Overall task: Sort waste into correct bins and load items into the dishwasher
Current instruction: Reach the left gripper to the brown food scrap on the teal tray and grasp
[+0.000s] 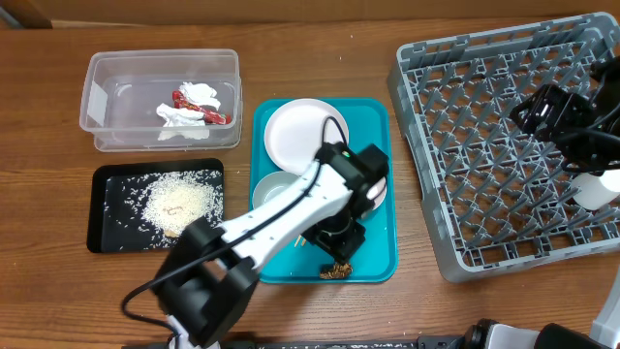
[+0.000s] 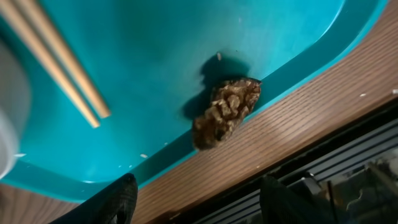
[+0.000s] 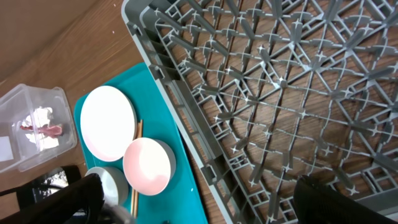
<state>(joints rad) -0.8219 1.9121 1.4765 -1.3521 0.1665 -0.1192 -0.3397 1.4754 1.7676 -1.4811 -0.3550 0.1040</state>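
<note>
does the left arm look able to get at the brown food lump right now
Probably yes: the left end effector hangs open right by the brown food lump, nothing between them. The lump leans against the rim of the teal tray, which may crowd one finger.

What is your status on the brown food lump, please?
Left gripper open, empty, over brown food lump. Lump against teal tray edge. Right gripper open over dish rack. Chopsticks nearby, clear of lump.
</note>
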